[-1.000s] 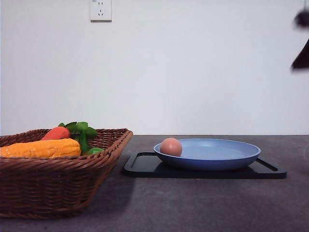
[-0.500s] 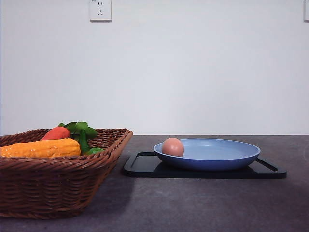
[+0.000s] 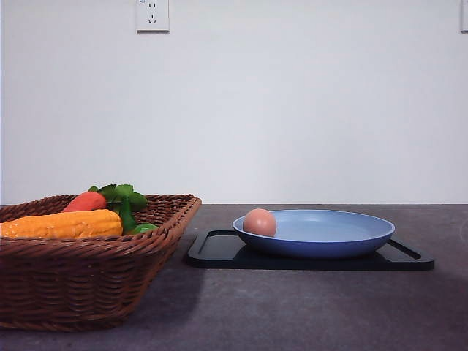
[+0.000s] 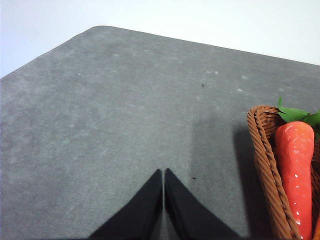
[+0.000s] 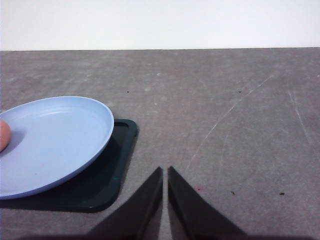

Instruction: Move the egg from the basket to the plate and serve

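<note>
You see the table (image 3: 307,314) first, dark grey, w/ the basket (image 3: 88,281) on the left side; inside it lie the corn (image 3: 62,224) and the carrot (image 3: 85,201) w/ green leaves. To the right of the basket, near but apart, the black tray (image 3: 219,248) carries the plate (image 3: 344,234).

The egg (image 3: 259,222) is in the plate, at its left edge, close against the raised rim. So the transfer looks done, and what remains, I think, is the serving.

The left gripper (image 4: 163,172) is clenched, tips together w/ nothing between, above bare table beside the basket corner. The right gripper (image 5: 165,170) is also pressed closed and empty, over the table just beside the tray corner.

What can go wrong for you: the egg is round and sits at the rim, not in the middle. If you push or lift the tray quickly, or tilt it toward the basket side, the egg can roll over the rim and fall. The plate only rests on the tray, so a fast move may slide it. Also a closed gripper cannot grasp the tray edge; open it first.
</note>
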Robot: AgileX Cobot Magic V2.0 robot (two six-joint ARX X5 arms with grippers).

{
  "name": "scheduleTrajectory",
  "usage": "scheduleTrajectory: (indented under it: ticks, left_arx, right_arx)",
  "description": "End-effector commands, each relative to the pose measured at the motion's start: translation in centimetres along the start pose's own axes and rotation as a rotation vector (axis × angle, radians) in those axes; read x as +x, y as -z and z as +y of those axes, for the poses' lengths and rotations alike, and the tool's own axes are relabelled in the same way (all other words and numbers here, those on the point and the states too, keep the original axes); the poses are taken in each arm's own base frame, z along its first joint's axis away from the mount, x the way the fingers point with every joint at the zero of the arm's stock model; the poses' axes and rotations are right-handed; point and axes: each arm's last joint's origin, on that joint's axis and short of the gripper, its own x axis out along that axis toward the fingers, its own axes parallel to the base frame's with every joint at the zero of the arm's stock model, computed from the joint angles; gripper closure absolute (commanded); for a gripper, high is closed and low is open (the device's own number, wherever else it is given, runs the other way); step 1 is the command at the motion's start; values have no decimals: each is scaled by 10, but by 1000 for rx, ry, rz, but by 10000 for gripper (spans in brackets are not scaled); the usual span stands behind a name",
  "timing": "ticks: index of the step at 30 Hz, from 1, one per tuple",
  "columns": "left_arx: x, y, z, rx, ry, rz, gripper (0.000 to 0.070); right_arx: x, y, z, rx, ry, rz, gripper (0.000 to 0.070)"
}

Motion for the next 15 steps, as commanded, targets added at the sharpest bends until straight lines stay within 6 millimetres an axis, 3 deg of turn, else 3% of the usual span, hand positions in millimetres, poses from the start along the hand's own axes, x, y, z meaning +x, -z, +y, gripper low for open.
scheduleTrajectory:
  ticks: [1, 15]
  left_arx:
    - [3, 9, 1, 2, -5, 36, 700]
    - [3, 9, 1, 2, -5, 36, 700]
  right_arx:
    - [0, 1, 0, 17, 3, -8, 700]
    - [0, 1, 0, 17, 3, -8, 700]
